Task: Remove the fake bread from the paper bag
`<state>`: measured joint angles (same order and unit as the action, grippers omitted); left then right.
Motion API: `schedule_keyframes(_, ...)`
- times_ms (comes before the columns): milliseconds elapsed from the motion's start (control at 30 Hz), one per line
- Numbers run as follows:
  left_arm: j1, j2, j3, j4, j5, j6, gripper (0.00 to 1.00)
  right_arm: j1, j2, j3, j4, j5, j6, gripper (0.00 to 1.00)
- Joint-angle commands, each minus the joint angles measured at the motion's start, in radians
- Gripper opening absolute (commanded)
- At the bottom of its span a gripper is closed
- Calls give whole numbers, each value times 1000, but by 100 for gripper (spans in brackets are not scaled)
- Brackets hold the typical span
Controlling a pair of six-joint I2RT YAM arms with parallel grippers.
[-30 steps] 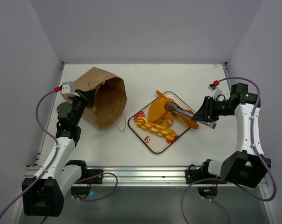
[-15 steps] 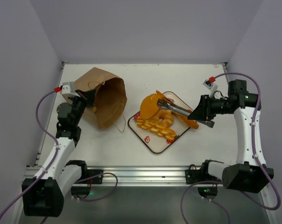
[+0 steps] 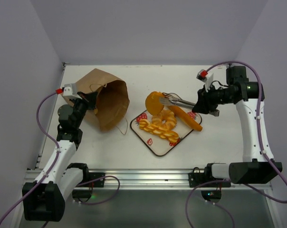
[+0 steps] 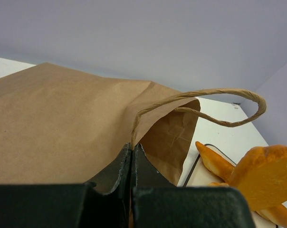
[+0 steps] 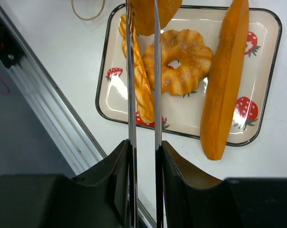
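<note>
The brown paper bag (image 3: 105,99) lies on its side at the left, mouth toward the tray. My left gripper (image 3: 88,105) is shut on the bag's rim (image 4: 132,147). My right gripper (image 3: 204,102) is shut on metal tongs (image 3: 179,101), which pinch the flat round disc (image 3: 155,102) above the tray's far corner. In the right wrist view the tong blades (image 5: 155,71) run up to the disc (image 5: 153,14). On the strawberry tray (image 3: 155,146) lie the baguette (image 3: 186,117), ring doughnut (image 3: 168,118) and braided loaf (image 3: 157,130).
The bag's loop handle (image 3: 122,126) rests on the table between bag and tray. The table's metal front rail (image 3: 143,178) runs along the near edge. Grey walls close in the left, back and right sides.
My right arm has risen and swung back, carrying the tongs and disc up and toward the tray's far-left corner. The left arm and bag have not moved.
</note>
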<state>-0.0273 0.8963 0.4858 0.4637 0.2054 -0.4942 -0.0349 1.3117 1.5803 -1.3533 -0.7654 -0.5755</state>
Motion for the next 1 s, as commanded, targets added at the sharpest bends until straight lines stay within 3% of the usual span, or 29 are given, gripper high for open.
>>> schedule_keyframes(0,4,-8,10,18,0,19,0,78,-22,27,-231,60,-93,0)
schedule_keyframes(133,6,-23,10,-2,-11,37,0,209,-42,4,-230,84,-57,0)
schedule_keyframes(500,4,-28,2,-2,-11,42,0,260,-127,-28,-230,196,-43,0)
schedule_keyframes(967,4,-33,-7,-3,-12,48,0,446,-163,-94,-234,393,37,0)
